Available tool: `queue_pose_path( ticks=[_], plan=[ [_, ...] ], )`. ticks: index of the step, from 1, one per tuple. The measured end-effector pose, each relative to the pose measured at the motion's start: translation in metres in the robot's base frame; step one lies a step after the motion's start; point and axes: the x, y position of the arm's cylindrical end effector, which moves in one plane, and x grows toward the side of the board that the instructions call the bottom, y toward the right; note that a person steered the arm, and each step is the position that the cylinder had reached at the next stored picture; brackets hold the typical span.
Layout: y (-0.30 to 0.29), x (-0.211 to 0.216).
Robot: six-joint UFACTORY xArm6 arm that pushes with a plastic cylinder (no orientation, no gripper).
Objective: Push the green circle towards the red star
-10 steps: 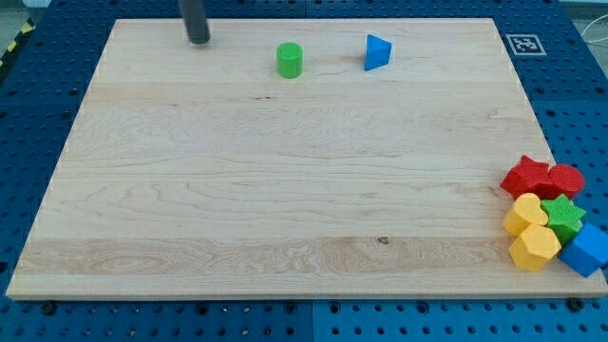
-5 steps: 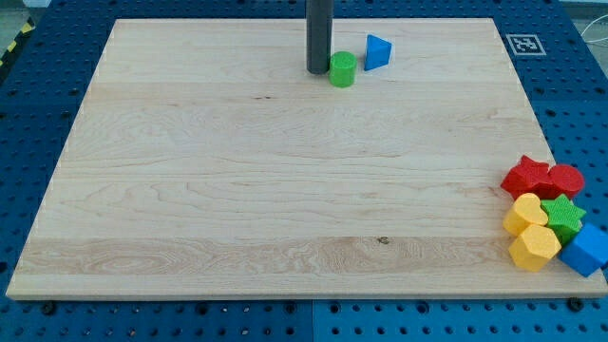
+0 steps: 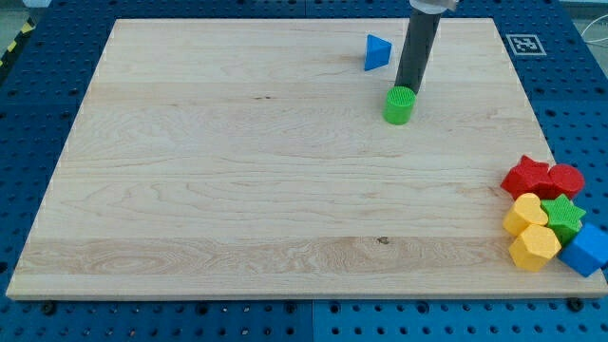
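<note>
The green circle (image 3: 400, 105) is a small cylinder on the wooden board, right of centre in the view's upper part. My tip (image 3: 408, 89) touches its top-right edge, with the rod rising toward the view's top. The red star (image 3: 527, 178) lies at the board's right edge, far to the lower right of the green circle, in a cluster of blocks.
A blue triangle (image 3: 376, 51) sits up and left of my tip. Beside the red star lie a red block (image 3: 567, 180), a green star (image 3: 562, 216), two yellow blocks (image 3: 523, 213) (image 3: 535, 247) and a blue block (image 3: 587, 250). The board (image 3: 190, 190) rests on a blue pegboard.
My tip swept from the board's top left across to the right, met the green circle and pushed it right and down, past the blue triangle. The other blocks have not moved.
</note>
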Motion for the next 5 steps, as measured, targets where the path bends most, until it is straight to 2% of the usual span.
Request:
queue_pose_path(
  ticks=[2,3,5],
  plan=[
    [-0.046,0.005],
    [-0.04,0.017],
    [0.012,0.064]
  ],
)
